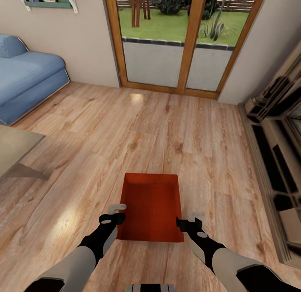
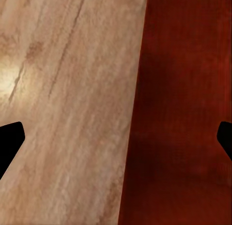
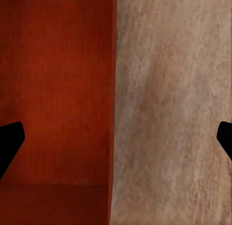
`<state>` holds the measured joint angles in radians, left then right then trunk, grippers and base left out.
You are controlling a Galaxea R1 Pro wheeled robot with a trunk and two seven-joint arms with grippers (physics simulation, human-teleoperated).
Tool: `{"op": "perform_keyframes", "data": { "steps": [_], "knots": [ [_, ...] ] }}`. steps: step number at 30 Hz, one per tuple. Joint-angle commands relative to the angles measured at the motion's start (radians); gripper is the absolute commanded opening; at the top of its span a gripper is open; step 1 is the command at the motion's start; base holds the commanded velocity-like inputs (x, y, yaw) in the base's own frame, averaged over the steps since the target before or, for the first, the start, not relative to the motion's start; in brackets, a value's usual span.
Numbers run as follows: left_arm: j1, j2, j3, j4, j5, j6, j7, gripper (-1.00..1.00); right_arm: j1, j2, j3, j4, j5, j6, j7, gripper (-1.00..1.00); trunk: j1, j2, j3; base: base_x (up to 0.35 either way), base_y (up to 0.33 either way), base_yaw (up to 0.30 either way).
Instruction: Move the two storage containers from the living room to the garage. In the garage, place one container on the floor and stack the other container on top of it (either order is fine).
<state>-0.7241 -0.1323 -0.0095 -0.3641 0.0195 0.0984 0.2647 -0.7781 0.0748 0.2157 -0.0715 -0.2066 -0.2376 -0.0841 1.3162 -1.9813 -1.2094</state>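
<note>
One orange-red storage container (image 1: 151, 208) lies on the light wood plank floor (image 1: 167, 129) of the living room, straight in front of me, open top up. My left gripper (image 1: 118, 213) is open at the bin's near left wall. The left wrist view has that wall's edge between the spread fingers, with the red bin (image 2: 183, 113) on one side and planks on the other. Over the near right wall my right gripper (image 1: 189, 219) is also open, and the right wrist view has the bin (image 3: 58, 89) beside bare floor. Neither gripper holds anything.
A blue sofa (image 1: 25, 83) stands at the far left, with a grey table corner (image 1: 16, 145) nearer on the left. Wood-framed glass doors (image 1: 179, 41) close the far wall. A long dark low cabinet (image 1: 276, 149) runs along the right side.
</note>
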Motion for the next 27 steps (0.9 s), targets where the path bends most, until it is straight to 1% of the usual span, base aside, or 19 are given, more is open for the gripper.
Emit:
{"op": "perform_keyframes", "data": {
  "steps": [1, 8, 19, 27],
  "knots": [
    [0.000, 0.000, -0.001, -0.002, 0.002, 0.006, 0.004, 1.00, 0.000, 0.001, 0.009, 0.001, -0.009, -0.003, -0.003, 1.00, 0.004, -0.007, -0.004, 0.000, 0.000, 0.000],
    [0.000, -0.001, -0.001, -0.002, 0.001, 0.006, 0.005, 1.00, -0.001, 0.005, 0.009, 0.001, -0.008, -0.003, -0.003, 1.00, 0.031, -0.056, -0.026, 0.000, 0.000, 0.000],
    [0.000, 0.000, -0.001, -0.001, 0.000, 0.007, 0.008, 1.00, 0.000, 0.008, 0.005, 0.001, -0.010, -0.015, -0.005, 1.00, 0.031, -0.056, -0.026, 0.008, 0.001, 0.000],
    [0.000, 0.000, -0.001, -0.001, 0.000, 0.007, 0.007, 1.00, -0.001, 0.008, 0.005, 0.001, -0.010, -0.015, -0.005, 1.00, 0.031, -0.056, -0.026, 0.149, 0.065, 0.000]
  ]
}}
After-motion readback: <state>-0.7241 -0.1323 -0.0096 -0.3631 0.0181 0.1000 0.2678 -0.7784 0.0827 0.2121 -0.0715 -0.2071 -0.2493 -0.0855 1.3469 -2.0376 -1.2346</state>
